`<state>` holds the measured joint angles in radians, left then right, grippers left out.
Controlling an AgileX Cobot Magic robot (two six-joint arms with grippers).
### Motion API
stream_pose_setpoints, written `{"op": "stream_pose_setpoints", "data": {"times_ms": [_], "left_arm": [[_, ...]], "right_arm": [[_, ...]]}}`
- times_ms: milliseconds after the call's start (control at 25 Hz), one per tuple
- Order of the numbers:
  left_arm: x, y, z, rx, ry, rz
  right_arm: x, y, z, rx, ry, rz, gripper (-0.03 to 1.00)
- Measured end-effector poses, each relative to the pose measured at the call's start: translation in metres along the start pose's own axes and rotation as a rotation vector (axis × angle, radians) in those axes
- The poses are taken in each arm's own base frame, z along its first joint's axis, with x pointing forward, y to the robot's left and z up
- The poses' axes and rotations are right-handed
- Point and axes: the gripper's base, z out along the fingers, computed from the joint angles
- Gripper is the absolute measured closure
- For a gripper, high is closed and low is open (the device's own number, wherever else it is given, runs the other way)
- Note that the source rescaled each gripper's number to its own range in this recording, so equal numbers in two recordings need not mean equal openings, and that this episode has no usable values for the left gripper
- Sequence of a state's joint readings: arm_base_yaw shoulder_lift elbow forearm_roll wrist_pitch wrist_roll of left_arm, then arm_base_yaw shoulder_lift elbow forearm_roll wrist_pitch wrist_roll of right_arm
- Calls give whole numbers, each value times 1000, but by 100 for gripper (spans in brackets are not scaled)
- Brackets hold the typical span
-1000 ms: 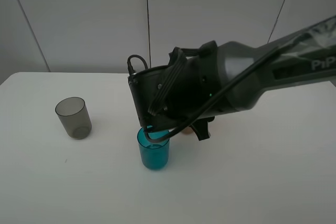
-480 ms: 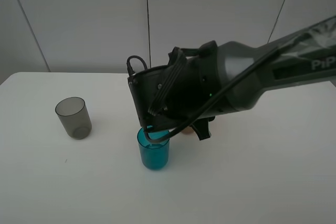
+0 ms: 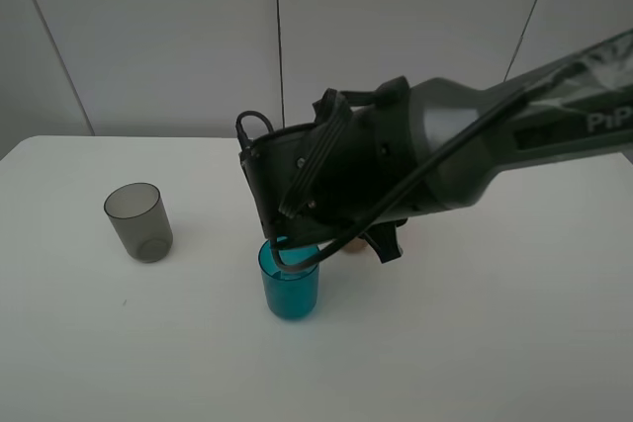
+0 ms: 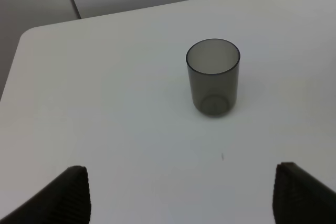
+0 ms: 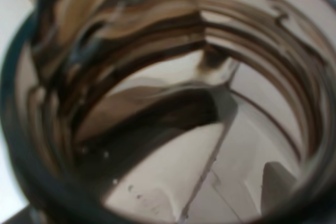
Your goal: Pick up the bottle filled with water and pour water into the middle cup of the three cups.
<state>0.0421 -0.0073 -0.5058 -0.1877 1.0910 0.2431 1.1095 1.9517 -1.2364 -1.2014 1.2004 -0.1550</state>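
Right wrist: bottle (image 5: 168,103) mouth fills view.
Teal cup (image 3: 290,289) sits under right arm (image 3: 445,165); right tool grip cannot be told; left tool (image 4: 181,171) spread.

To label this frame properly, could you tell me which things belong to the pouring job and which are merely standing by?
In the job: bottle; teal middle cup; right arm above it.
Standing by: smoky grey cup; pinkish cup, mostly hidden behind the arm; open left claw.
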Motion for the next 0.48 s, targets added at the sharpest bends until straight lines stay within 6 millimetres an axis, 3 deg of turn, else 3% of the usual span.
{"op": "stream_pose_setpoints", "data": {"times_ms": [480], "left_arm": [[0, 0, 0, 0, 0, 0]], "right_arm": [[0, -1, 0, 7, 2, -34, 96]]}}
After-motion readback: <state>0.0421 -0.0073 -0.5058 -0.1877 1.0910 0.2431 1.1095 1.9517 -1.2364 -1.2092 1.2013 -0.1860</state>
